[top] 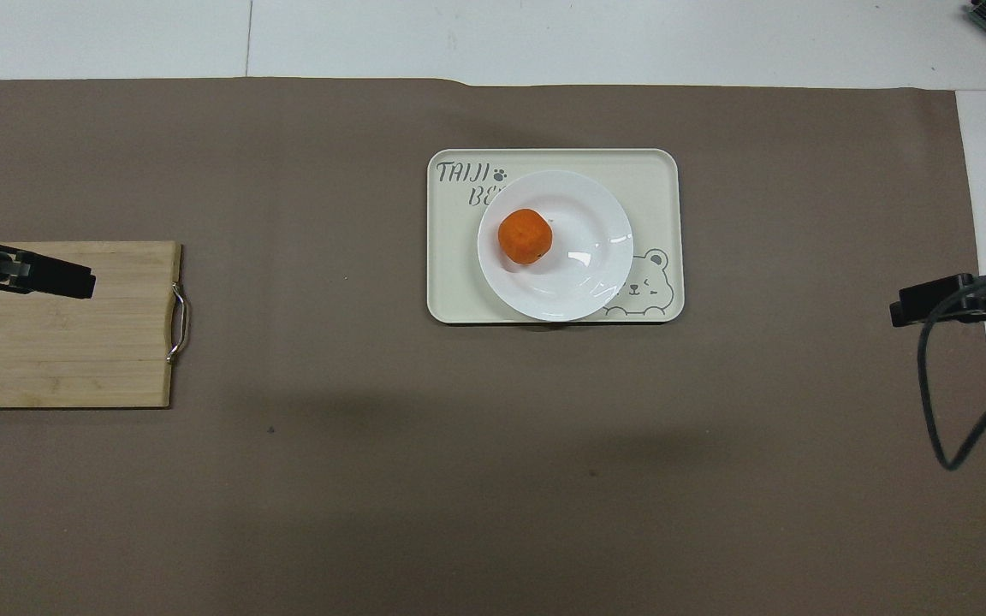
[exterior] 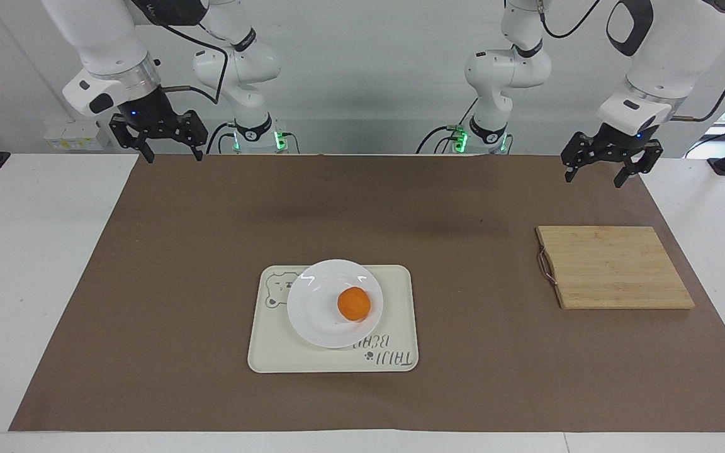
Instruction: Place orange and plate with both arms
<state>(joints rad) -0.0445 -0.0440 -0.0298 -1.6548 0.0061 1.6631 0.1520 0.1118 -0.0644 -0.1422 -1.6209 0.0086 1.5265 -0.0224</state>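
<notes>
The orange point(exterior: 354, 304) point(top: 525, 236) lies on the white plate point(exterior: 316, 308) point(top: 583, 257), which rests on the cream tray with the bear drawing point(exterior: 394, 292) point(top: 656, 180) in the middle of the brown mat. My left gripper point(exterior: 595, 175) point(top: 74, 281) is open and empty, raised over the wooden board. My right gripper point(exterior: 172, 154) point(top: 904, 310) is open and empty, raised over the mat's edge at the right arm's end of the table.
A wooden cutting board point(exterior: 614, 267) point(top: 56, 342) with a metal handle lies on the mat at the left arm's end. The brown mat point(exterior: 463, 207) covers most of the white table.
</notes>
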